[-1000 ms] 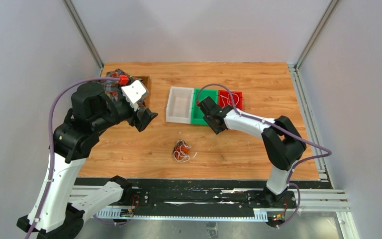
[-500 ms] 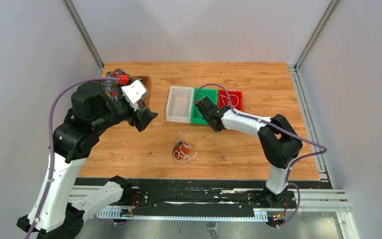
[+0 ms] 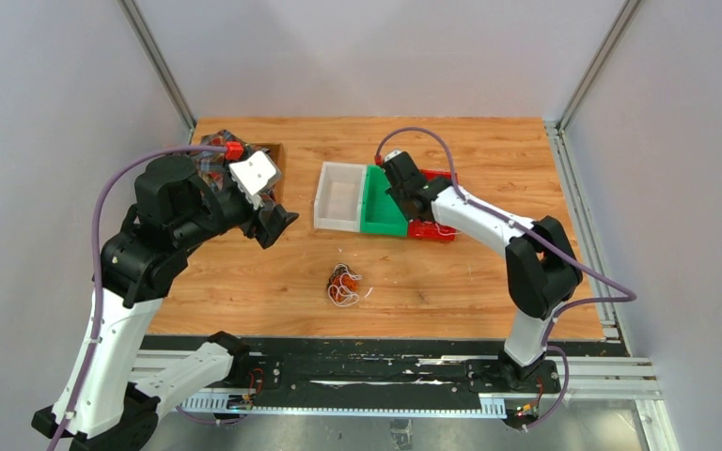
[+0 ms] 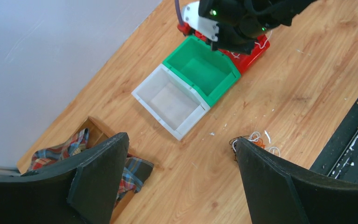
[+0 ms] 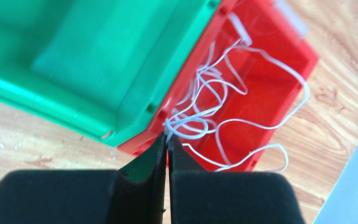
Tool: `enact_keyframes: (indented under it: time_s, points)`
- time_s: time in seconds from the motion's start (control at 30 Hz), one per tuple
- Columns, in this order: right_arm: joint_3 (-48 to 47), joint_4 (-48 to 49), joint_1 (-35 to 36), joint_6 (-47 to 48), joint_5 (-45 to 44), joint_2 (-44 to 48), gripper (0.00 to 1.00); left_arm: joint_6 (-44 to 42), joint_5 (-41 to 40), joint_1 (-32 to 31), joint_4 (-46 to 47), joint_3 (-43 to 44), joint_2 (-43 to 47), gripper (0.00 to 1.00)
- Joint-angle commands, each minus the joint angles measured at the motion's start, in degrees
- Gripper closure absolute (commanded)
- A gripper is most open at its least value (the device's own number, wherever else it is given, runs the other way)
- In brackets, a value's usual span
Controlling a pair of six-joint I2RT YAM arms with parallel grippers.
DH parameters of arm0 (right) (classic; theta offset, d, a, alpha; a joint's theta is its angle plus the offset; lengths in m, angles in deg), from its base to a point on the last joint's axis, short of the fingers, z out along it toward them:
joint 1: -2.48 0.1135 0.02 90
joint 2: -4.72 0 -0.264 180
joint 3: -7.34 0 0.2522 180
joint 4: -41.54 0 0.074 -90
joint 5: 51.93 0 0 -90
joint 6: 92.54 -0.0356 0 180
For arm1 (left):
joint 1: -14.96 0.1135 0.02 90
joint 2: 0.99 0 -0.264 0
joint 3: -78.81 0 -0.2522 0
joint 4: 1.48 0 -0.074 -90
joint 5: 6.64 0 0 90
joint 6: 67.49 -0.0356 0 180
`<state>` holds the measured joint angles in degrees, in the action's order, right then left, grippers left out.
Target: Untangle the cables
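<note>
Pinched white cable (image 5: 204, 73), likely limp and light, at a loop with closed right gripper (image 5: 167, 137); held left gripper (image 4: 182, 142) agape, empty.

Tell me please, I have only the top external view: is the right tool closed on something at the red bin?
Observer: Yes. In the right wrist view the right tool is shut, and a loop of the white cable seems pinched between its tips, at the rim of the red bin.
Operator: Is the whole cable inside this bin?
Observer: Not all. One loop reaches past the bin's wall, over the table.
Operator: And the other arm?
Observer: The left wrist view shows the left tool wide open, holding nothing, with the tangle of cables on the wood below it.
</note>
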<state>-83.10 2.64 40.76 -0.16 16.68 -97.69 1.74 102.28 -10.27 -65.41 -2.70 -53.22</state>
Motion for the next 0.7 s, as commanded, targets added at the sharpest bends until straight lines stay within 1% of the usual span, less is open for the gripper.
enact_keyframes:
  time_s: [0.0,0.2,0.3,0.33,0.4,0.47,0.6,0.67]
  points:
    - [-5.26,-1.39,-3.02,0.32,1.74,-1.59,0.99,0.38,0.55,0.19,0.05,0.5,0.22,0.1]
    - [-9.08,-2.65,-5.42,-1.15,3.13,-7.62,0.99,0.58,0.69,0.19,0.07,0.58,0.09,0.1]
    - [-9.44,-4.51,-6.95,-3.41,6.16,-9.21,0.99,0.1,0.53,0.14,0.07,0.47,0.31,0.1]
    - [-10.81,-7.11,-7.46,-4.9,8.73,-9.44,0.96,0.01,0.55,0.14,0.05,0.38,0.28,0.1]
    - [-12.3,-9.35,-7.93,-7.44,13.1,-7.85,0.8,-0.14,0.62,0.18,0.06,0.12,0.28,0.1]
    - [-12.51,-9.48,-7.96,-9.23,16.16,-4.67,0.68,-0.26,1.0,0.17,0.07,-0.04,0.24,0.1]
    - [-13.37,-10.11,-8.04,-10.94,17.03,1.19,0.41,-0.18,1.54,0.18,0.03,-0.3,0.11,0.1]
    - [-13.12,-10.48,-8.3,-11.26,16.34,3.19,0.35,-0.02,1.8,0.18,0.02,-0.36,0.11,0.1]
